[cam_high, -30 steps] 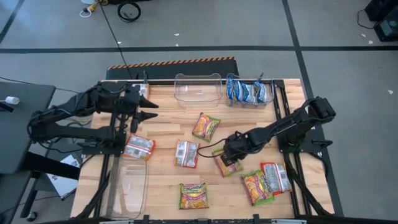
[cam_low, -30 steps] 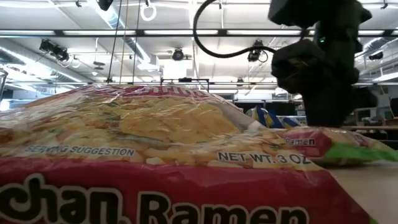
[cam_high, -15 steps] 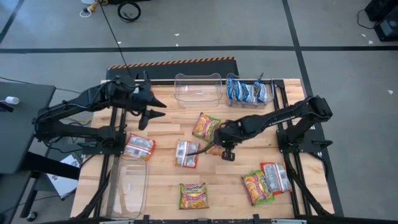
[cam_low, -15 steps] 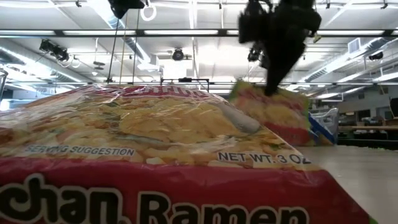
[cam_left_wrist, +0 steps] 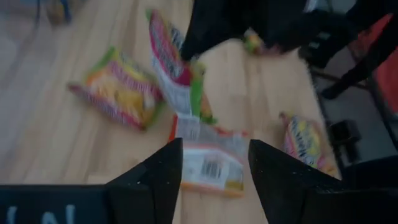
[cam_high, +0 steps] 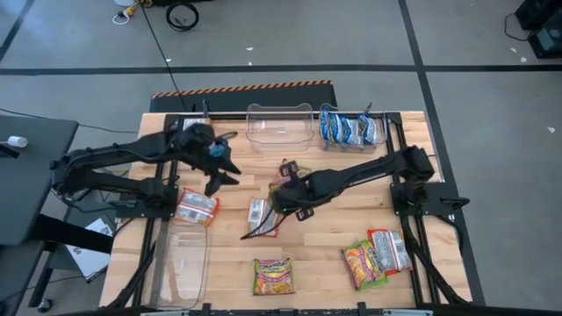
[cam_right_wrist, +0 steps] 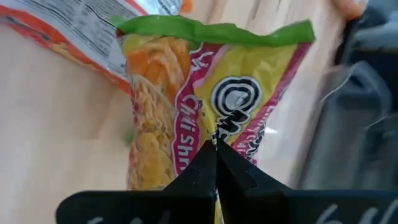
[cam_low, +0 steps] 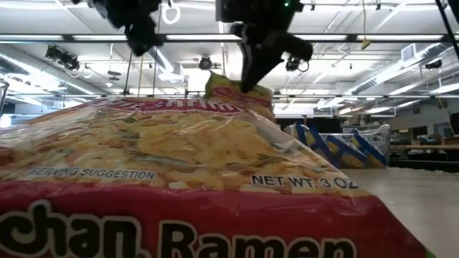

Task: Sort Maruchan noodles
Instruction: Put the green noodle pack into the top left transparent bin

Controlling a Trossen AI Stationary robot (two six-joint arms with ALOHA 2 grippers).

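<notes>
Right gripper (cam_high: 283, 198): I see it clenched on a yellow-green noodle packet (cam_right_wrist: 186, 99), frame centre.
Left gripper (cam_high: 221, 167): released, centre-left, holding nothing.

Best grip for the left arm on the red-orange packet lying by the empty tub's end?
Come straight down on the red-orange packet and pinch a short sealed edge: it lies flat, so the thin crimp suits the fingers better than the broad face. The open left gripper is nearest; the tub crowds one side.

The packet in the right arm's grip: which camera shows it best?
Right wrist view: the yellow-green packet fills the picture, pinched by the right end effector. The high view mostly hides it; the low view shows only its top, the left wrist view blurs it.
</notes>
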